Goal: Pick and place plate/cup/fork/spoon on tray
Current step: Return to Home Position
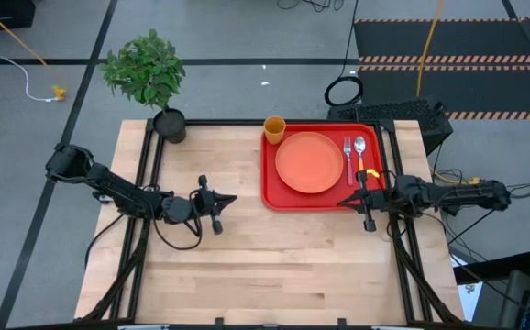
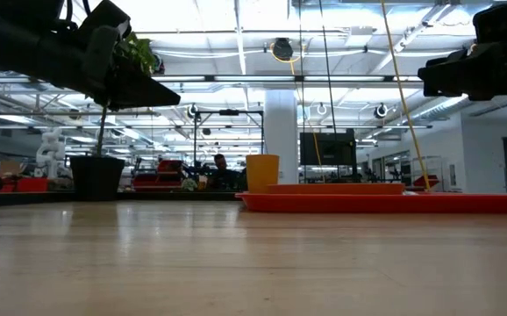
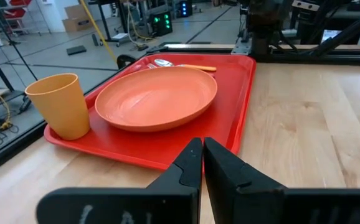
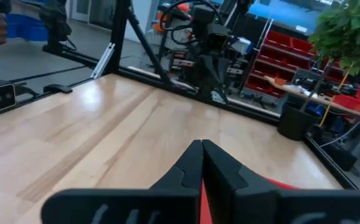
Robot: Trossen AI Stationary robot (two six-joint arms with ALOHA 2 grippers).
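Note:
The red tray (image 1: 274,188) lies at the table's far right. On it rest the salmon-orange plate (image 1: 309,162), the amber cup (image 1: 274,128) at its far left corner, and the fork (image 1: 347,158) and spoon (image 1: 360,154) side by side along its right part. The left wrist view shows the tray (image 3: 230,106), plate (image 3: 156,96) and cup (image 3: 58,104). My left gripper (image 1: 233,199) is shut and empty, above the table's middle, left of the tray. My right gripper (image 1: 343,201) is shut and empty, over the tray's near right corner.
A black pot with a green plant (image 1: 167,119) stands at the table's far left corner. Bare wood (image 1: 274,266) spreads over the table's near half. Black frame rails run along the table's edges.

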